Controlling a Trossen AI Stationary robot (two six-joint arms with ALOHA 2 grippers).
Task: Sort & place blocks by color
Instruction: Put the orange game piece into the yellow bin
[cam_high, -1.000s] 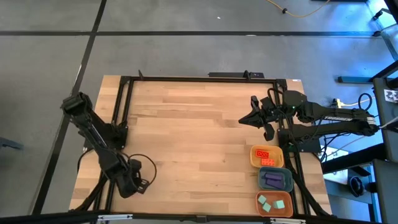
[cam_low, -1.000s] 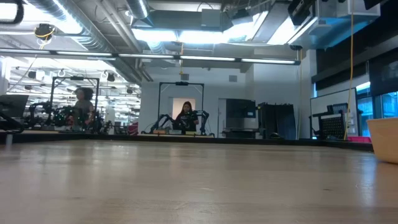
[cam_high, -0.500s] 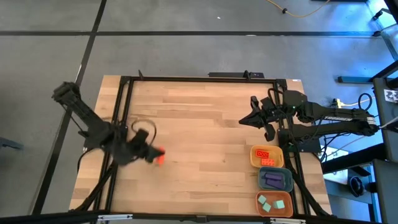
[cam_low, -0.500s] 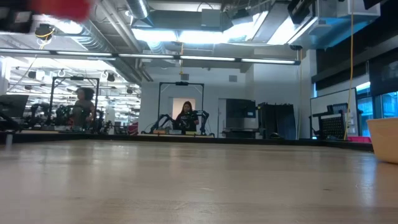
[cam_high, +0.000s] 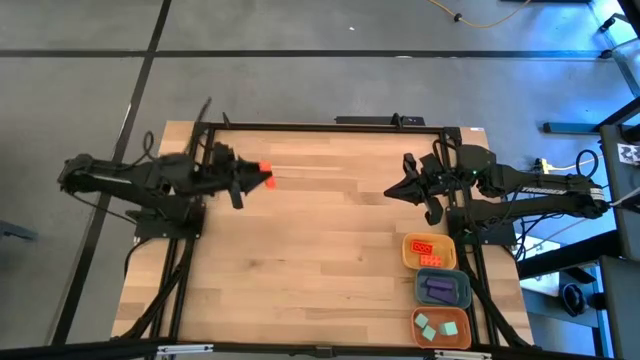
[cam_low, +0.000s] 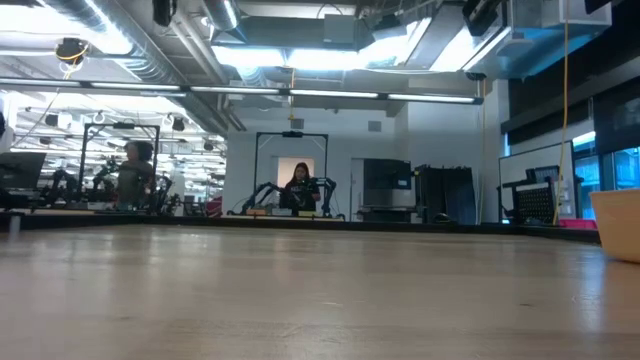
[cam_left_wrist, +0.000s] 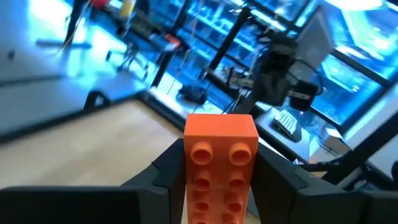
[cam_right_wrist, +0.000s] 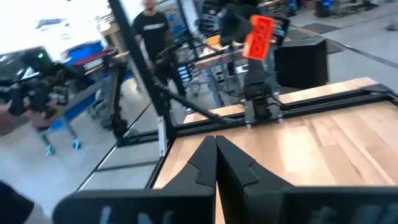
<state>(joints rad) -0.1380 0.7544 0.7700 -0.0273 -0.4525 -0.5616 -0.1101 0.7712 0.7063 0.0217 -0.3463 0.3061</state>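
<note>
Two arms show in the high view: the left gripper (cam_high: 262, 179), over the table's (cam_high: 320, 230) far left, clamps an orange-red block (cam_high: 266, 178); the right gripper (cam_high: 392, 194) waits with jaws together. The left wrist view shows the studded block between its fingers (cam_left_wrist: 163, 174). In the right wrist view, that arm's own fingers (cam_right_wrist: 205, 163) touch.

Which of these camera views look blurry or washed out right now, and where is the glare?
Left wrist view: the orange-red block in the left pincer is sharp, the room behind smeared and blue. Right wrist view: background blurred, bright glare at one corner. Low view: glaring ceiling lights, soft tabletop. High view: even light, the left arm slightly smeared.
</note>
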